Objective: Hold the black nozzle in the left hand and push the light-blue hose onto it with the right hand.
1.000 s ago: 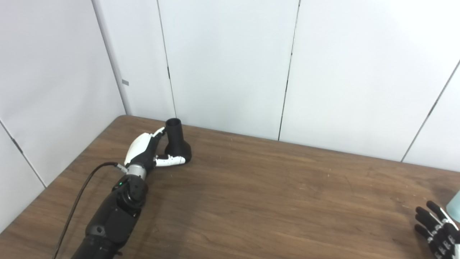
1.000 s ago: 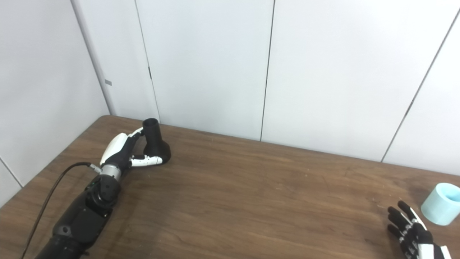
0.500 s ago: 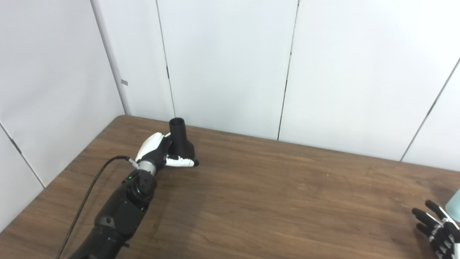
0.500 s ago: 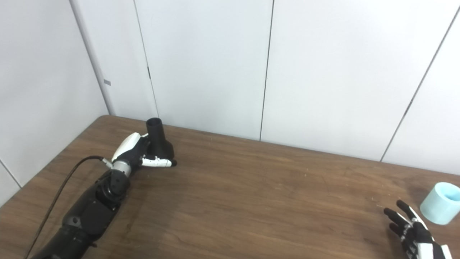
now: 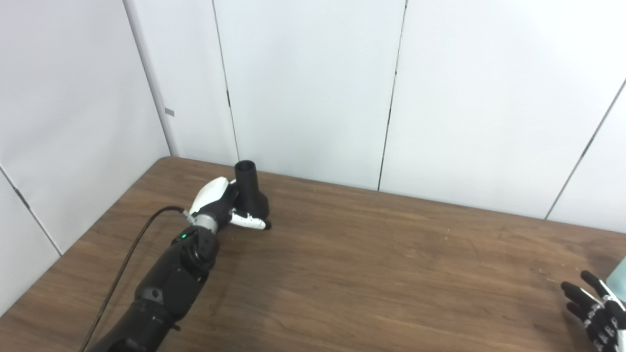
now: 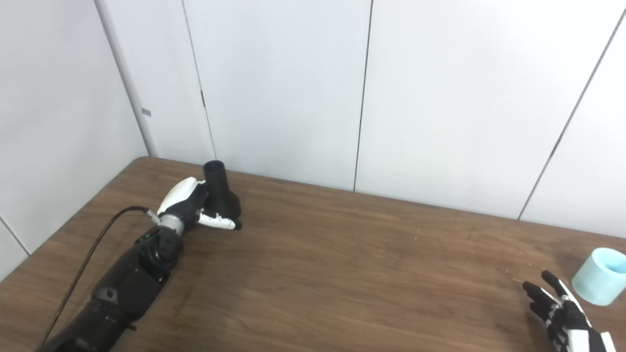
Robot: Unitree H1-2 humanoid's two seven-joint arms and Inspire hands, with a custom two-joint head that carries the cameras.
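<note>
So the black nozzle is a matte plastic piece with a narrow round neck on top, open at the mouth, flaring out into a fat bell-shaped base. It stands upright on the wooden table, back near the far left corner where the white wall panels meet. Taking the nozzle as the landmark for everything else:

The left hand is right up against the nozzle's left side. Its white-backed palm presses at the neck, and the white thumb reaches across the front of the flared base, so the hand is wrapped around the nozzle. The fingers behind it are mostly hidden, so how tight the hold is I can't really say. The black forearm runs from the nozzle down toward the bottom left edge, with a black cable looping alongside it.

The light-blue hose is well apart from the nozzle, way over at the table's right edge. It looks like a short, pale blue cylinder standing on end with its open mouth up. In the left eye view only a sliver of it shows.

The right hand sits just in front of and left of the hose, not touching it, its black fingers spread apart and holding nothing.
</note>
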